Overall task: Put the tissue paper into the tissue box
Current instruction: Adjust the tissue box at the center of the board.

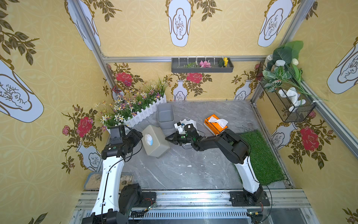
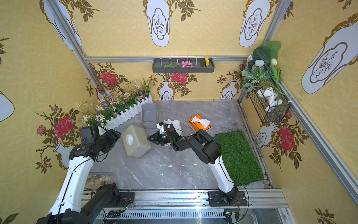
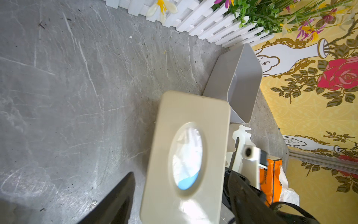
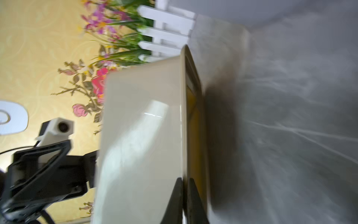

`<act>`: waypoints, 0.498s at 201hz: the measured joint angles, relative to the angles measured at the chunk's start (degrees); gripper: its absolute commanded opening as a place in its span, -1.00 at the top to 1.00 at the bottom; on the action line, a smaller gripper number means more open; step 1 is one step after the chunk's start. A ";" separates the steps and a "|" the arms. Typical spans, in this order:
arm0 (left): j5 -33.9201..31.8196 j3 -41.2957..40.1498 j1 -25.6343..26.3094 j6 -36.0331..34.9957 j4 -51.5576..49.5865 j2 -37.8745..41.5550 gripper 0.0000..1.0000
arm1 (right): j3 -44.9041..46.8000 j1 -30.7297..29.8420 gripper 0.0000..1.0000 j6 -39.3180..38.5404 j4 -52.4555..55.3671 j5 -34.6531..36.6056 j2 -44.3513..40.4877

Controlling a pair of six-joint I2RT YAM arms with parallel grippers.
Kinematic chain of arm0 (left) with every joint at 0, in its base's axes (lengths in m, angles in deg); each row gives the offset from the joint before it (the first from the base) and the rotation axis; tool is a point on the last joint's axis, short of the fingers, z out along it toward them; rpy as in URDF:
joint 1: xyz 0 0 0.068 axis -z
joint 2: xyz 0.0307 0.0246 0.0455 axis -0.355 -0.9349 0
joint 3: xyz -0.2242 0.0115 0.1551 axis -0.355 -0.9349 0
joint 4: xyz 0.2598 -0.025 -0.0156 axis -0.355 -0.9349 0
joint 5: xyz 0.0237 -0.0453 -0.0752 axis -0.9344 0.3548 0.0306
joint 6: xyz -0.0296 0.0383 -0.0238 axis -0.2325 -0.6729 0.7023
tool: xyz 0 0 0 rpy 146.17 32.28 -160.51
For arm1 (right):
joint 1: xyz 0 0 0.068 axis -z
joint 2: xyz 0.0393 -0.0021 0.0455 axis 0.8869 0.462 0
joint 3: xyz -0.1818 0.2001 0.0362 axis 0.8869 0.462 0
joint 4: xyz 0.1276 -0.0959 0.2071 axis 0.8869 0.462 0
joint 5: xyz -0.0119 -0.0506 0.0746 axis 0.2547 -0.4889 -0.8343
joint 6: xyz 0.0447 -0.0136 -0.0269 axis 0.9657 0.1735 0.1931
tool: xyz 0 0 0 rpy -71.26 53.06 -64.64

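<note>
Your left gripper [image 3: 181, 173] is open wide, and one end of the tan tissue box [image 1: 159, 147] sits between its fingers. Your right gripper [image 1: 167, 138] is pinched tight on the box's thin rim at the other side. The white tissue paper [image 3: 187, 155] is inside the box; it shows through the oval hole.

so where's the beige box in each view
top view: box left of centre, before the fence
top view: box left of centre too
left wrist: box lid and oval slot, close up
right wrist: box side wall, blurred
shared landmark: white fence
</note>
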 measured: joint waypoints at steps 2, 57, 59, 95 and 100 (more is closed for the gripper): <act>0.02 -0.04 0.00 -0.02 -0.02 0.00 -0.55 | 0.20 -0.02 1.00 0.52 -1.03 -0.02 0.74; 1.18 -1.20 0.00 -0.24 -1.07 -0.07 -0.55 | 3.02 -0.50 0.81 6.82 -5.77 1.27 -0.46; 1.22 -1.31 0.00 -0.24 -1.07 -0.07 -0.55 | 3.02 -0.50 0.79 6.51 -5.07 1.25 -0.85; 1.53 -2.12 0.00 -0.35 -1.14 -0.50 -0.55 | 0.04 -1.49 0.45 -4.20 13.03 1.79 -6.86; 1.62 -2.21 0.00 -0.35 -1.18 -0.59 -0.55 | -0.44 -1.73 0.43 -5.64 15.50 2.03 -7.30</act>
